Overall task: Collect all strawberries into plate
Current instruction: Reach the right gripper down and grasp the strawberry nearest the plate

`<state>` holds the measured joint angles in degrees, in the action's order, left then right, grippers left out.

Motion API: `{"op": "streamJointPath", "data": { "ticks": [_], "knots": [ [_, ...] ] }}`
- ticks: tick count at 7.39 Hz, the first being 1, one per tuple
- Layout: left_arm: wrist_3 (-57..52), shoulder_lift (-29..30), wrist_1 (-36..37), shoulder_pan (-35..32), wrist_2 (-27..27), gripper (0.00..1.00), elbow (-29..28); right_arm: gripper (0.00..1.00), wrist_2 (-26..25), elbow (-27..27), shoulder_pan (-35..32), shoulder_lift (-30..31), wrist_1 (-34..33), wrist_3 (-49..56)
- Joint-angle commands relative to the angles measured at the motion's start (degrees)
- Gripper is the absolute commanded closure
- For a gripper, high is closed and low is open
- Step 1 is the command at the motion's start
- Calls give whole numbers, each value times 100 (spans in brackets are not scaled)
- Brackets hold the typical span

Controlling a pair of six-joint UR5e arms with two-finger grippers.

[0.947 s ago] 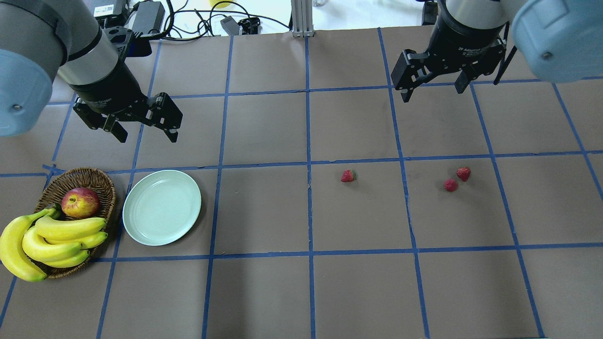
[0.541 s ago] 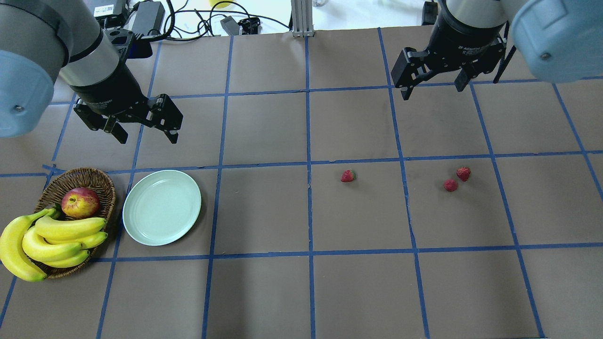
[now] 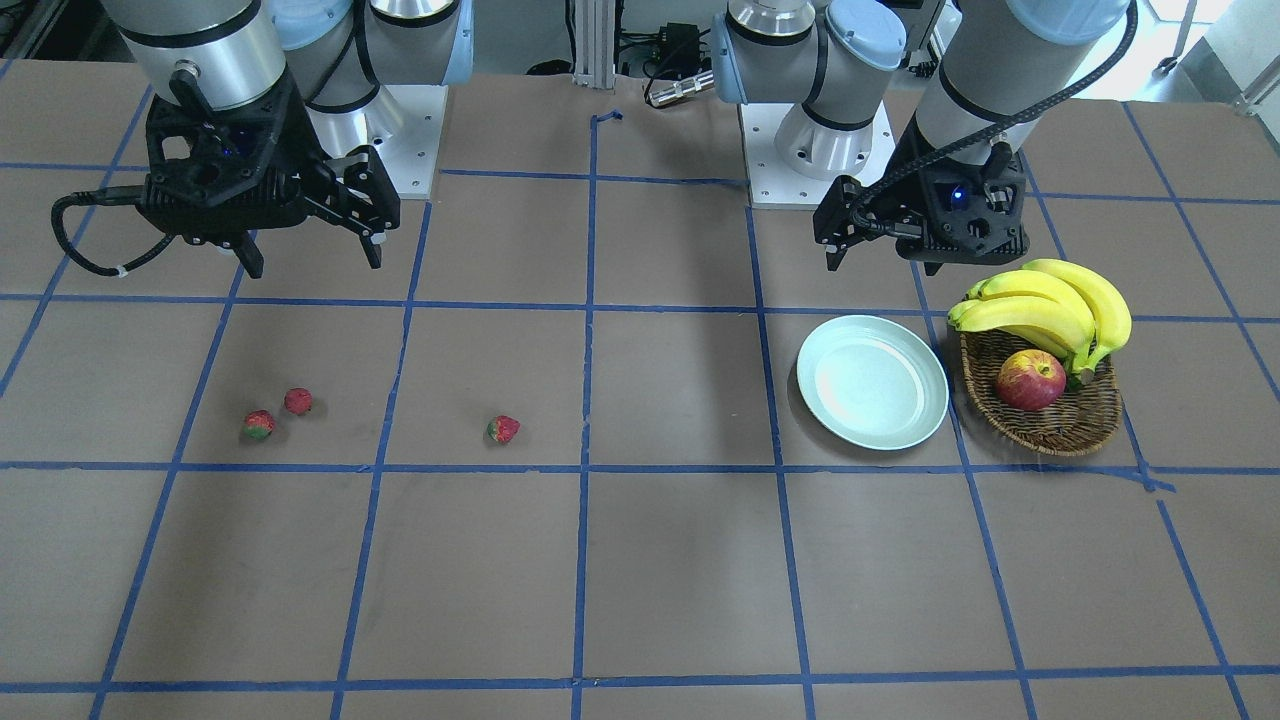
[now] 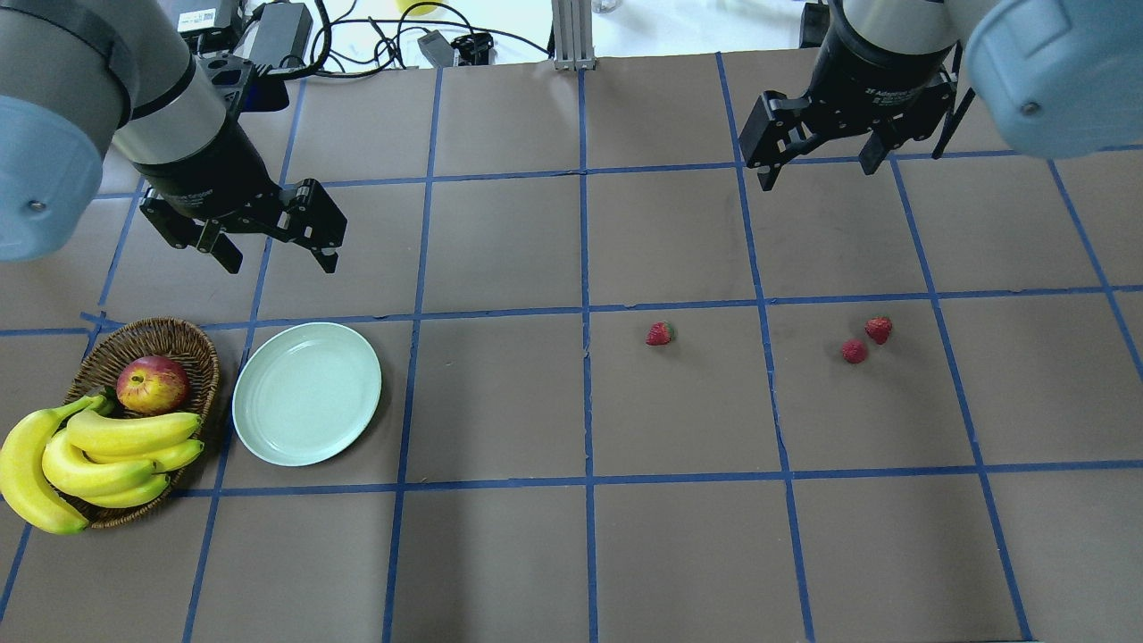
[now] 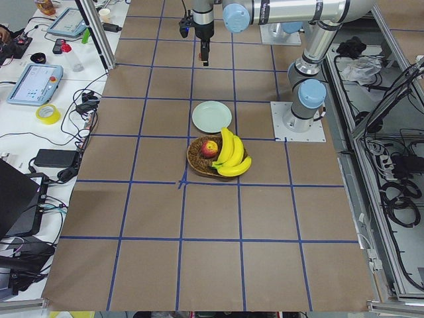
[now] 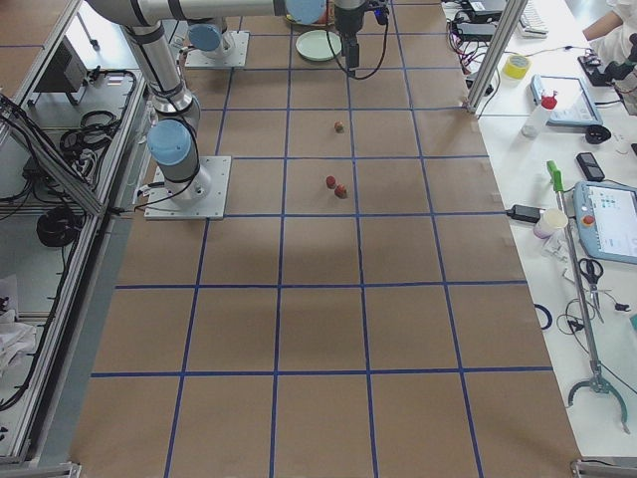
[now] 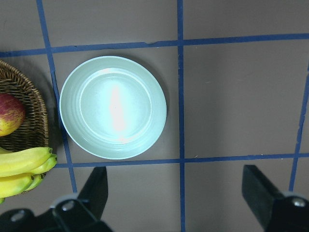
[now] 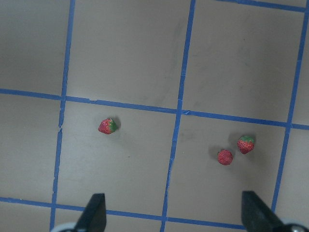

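Observation:
Three small red strawberries lie on the brown table: one alone (image 4: 660,334) near the middle, two close together (image 4: 855,351) (image 4: 879,329) to its right. They show in the right wrist view (image 8: 107,126) (image 8: 225,156) (image 8: 245,144) and the front view (image 3: 502,429) (image 3: 258,425) (image 3: 297,401). The mint-green plate (image 4: 307,394) lies empty at the left, next to the basket; it also shows in the left wrist view (image 7: 113,107). My left gripper (image 4: 279,254) hovers open behind the plate. My right gripper (image 4: 815,171) hovers open behind the strawberries.
A wicker basket (image 4: 193,344) with a red-yellow apple (image 4: 152,383) and a bunch of bananas (image 4: 85,455) stands left of the plate. Cables and power bricks (image 4: 286,31) lie beyond the table's far edge. Blue tape lines grid the table.
My right gripper has not moved. The left gripper, the plate and the strawberries have not moved.

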<state>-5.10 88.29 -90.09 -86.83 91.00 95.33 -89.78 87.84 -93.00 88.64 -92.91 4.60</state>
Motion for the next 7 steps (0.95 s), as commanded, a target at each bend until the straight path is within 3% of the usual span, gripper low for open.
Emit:
{"op": "streamJointPath", "data": {
  "ticks": [1,3,4,6,7],
  "knots": [
    [0,4,0,0,-3,0,3,0,39,92,-51,-188,-43,-125],
    [0,4,0,0,6,0,3,0,748,233,-366,-1177,-1076,-1245],
    [0,4,18,0,-3,0,3,0,656,503,-838,-1425,-1637,-1556],
    [0,13,1,0,6,0,3,0,409,1416,-983,-1638,-2710,-2356],
    [0,4,0,0,14,0,3,0,417,1646,-983,-1804,-3237,-3255]
  ]
}}
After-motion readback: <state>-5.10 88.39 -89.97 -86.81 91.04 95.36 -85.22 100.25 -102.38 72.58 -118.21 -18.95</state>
